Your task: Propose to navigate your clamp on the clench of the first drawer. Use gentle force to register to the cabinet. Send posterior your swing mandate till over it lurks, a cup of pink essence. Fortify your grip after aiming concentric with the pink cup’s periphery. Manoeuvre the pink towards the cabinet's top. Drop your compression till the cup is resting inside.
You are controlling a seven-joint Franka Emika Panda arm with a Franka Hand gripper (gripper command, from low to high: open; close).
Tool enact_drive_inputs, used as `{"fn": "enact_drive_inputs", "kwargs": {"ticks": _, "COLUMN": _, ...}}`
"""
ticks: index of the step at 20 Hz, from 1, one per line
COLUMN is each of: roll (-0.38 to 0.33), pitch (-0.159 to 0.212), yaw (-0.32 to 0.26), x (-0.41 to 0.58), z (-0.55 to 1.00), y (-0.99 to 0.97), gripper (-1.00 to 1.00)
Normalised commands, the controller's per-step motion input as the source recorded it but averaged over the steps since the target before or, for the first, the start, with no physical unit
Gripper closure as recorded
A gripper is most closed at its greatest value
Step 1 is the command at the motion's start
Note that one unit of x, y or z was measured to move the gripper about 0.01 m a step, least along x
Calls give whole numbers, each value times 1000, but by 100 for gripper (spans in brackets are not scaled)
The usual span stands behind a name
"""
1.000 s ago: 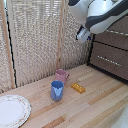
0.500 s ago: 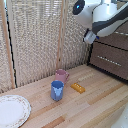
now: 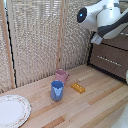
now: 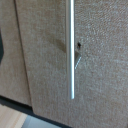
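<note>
On the exterior view's right, the cabinet (image 3: 112, 59) is seen standing on the light wooden table (image 3: 95, 107), its dark brown front carrying a thin silver handle (image 3: 107, 60) on the lower drawer front. Above and in front of it, the white arm (image 3: 102, 17) is held high, with a blue-lit ring on its near side; a dark part of the wrist is seen close against the cabinet's upper left corner. The clamp itself cannot be made out in that view, so whether its jaws are wide or narrow cannot be told.

From the wrist view, the handle (image 4: 71, 47) is shown very close, as a long silver bar lying across a woven brown drawer (image 4: 45, 60) front, with a small dark fixing beside it. Only a sliver of one dark finger is seen there, at the left edge.

Well apart from the cabinet, toward the exterior view's left, the pink cup (image 3: 61, 75) is stood upright on the table, near the reed-screen wall. Just in front of it, nearly touching, a blue cup (image 3: 57, 90) is placed. A small yellow block (image 3: 77, 88) is laid to their right. A white plate (image 3: 12, 110) is set at the near left edge.
</note>
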Motion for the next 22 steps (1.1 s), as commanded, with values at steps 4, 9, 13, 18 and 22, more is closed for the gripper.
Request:
{"fn": "enact_drive_inputs", "kwargs": {"ticks": 4, "roll": -168, "pitch": 0, "yaw": 30, "x": -1, "z": -88, "y": -437, "gripper": -100}}
{"fn": "enact_drive_inputs", "kwargs": {"ticks": 9, "roll": -166, "pitch": 0, "yaw": 30, "x": 0, "z": -3, "y": -522, "gripper": -100}}
{"fn": "enact_drive_inputs", "kwargs": {"ticks": 13, "roll": -138, "pitch": 17, "yaw": 109, "x": -9, "z": 0, "y": -526, "gripper": -100}}
{"fn": "enact_drive_inputs", "kwargs": {"ticks": 18, "roll": -36, "pitch": 36, "yaw": 259, "x": -35, "z": 0, "y": -337, "gripper": -100}}
{"fn": "enact_drive_inputs", "kwargs": {"ticks": 22, "roll": 7, "pitch": 16, "yaw": 336, "x": -10, "z": 0, "y": -171, "gripper": 100}}
